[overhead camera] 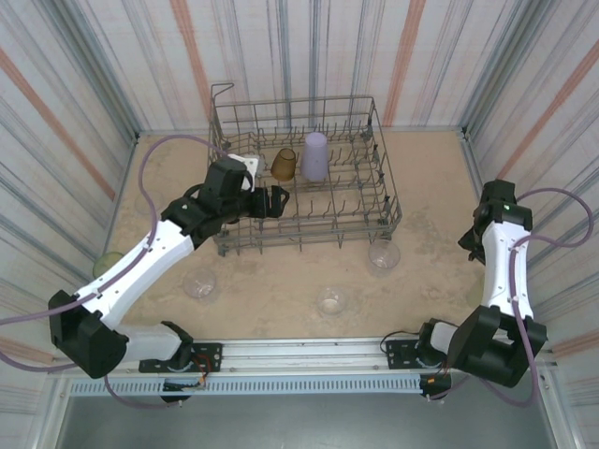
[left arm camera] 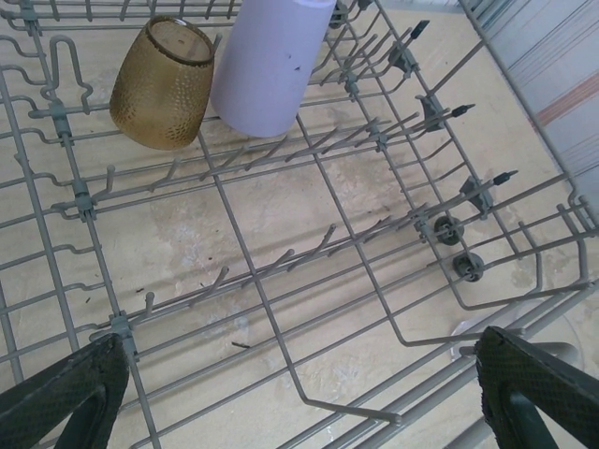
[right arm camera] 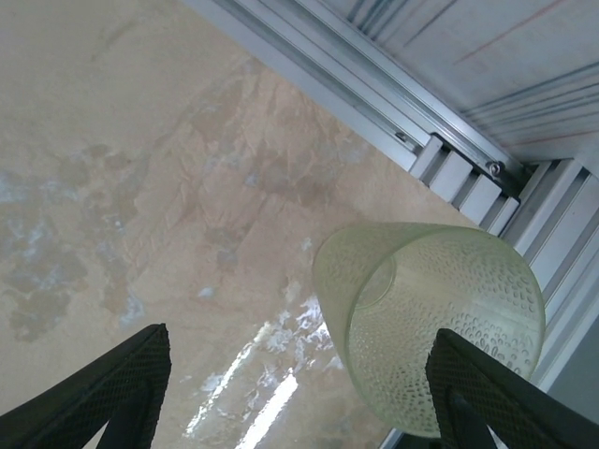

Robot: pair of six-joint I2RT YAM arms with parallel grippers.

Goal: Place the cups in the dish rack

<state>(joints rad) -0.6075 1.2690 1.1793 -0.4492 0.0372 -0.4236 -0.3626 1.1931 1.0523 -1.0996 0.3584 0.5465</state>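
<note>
Both finger pairs apart: my left gripper (overhead camera: pixel 279 202) reaches over the dish rack (overhead camera: pixel 318 234), right gripper (right arm camera: pixel 299 348) tilts down beside yellow-green cup (right arm camera: pixel 430 323).

rack (overhead camera: pixel 318 238) grey wire, on counter (overhead camera: pixel 430 187) | amber cup (overhead camera: pixel 284 164), lavender cup (overhead camera: pixel 314 155) side by side inside, rear | clear cups (overhead camera: pixel 329 300) three, on counter before rack | green cup (right arm camera: pixel 430 327) upright

A lab robot booth is showing itself: striped walls (overhead camera: pixel 75 94) are enclosing a bare beige table (overhead camera: pixel 271 281), with aluminium framing (right arm camera: pixel 356 84) running beyond the right fingers (right arm camera: pixel 103 393).
</note>
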